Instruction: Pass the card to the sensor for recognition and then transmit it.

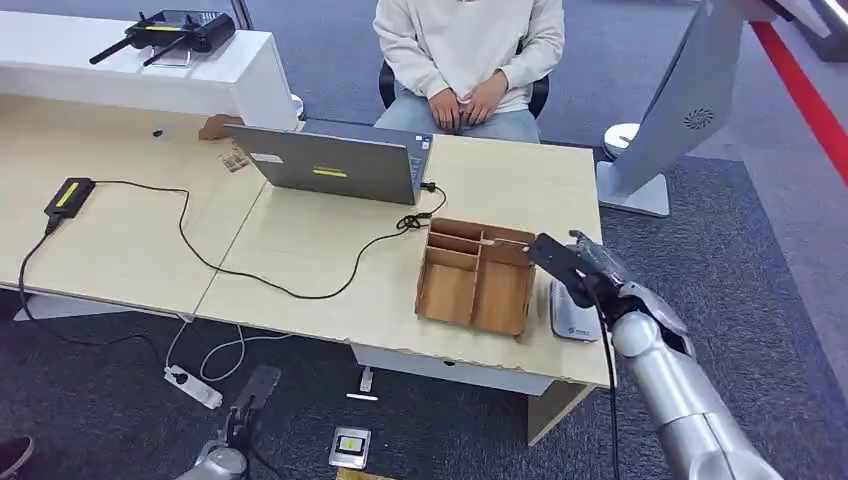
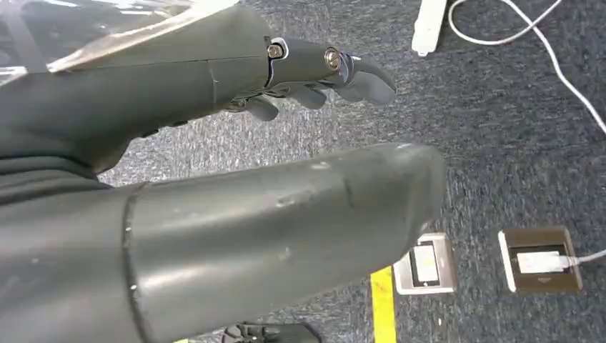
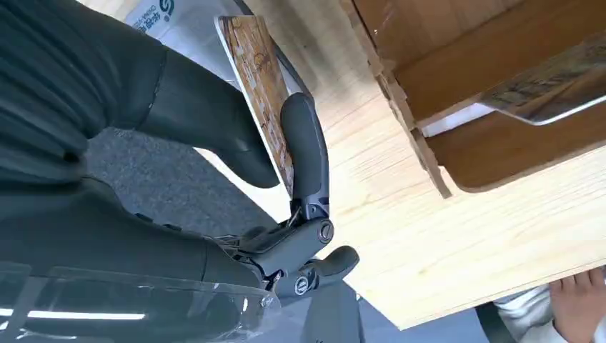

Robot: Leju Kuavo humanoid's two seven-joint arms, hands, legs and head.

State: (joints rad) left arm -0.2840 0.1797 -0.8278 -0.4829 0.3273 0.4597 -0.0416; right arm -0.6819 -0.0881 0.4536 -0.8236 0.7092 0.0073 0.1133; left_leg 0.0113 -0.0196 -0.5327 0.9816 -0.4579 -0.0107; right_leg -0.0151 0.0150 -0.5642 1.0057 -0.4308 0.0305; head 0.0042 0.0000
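Observation:
My right hand (image 1: 592, 272) hovers at the table's right end and pinches a card (image 1: 549, 257) between thumb and finger. In the right wrist view the card (image 3: 261, 89) shows a brown patterned face and stands on edge in my right hand (image 3: 214, 136). A white sensor (image 1: 572, 318) lies flat on the table just below the card, and its printed corner (image 3: 166, 20) shows behind the card. Left of the sensor sits a wooden divided box (image 1: 475, 282) with another card (image 3: 554, 84) in a far slot. My left hand (image 2: 236, 93) hangs over the carpet with its fingers apart, holding nothing.
A person (image 1: 465, 50) sits across the table, hands in lap. A grey laptop (image 1: 330, 165) stands mid-table, its black cable (image 1: 300, 290) running to a black adapter (image 1: 68, 196). A white screen stand (image 1: 690, 105) rises at the right. A power strip (image 1: 193, 387) lies on the floor.

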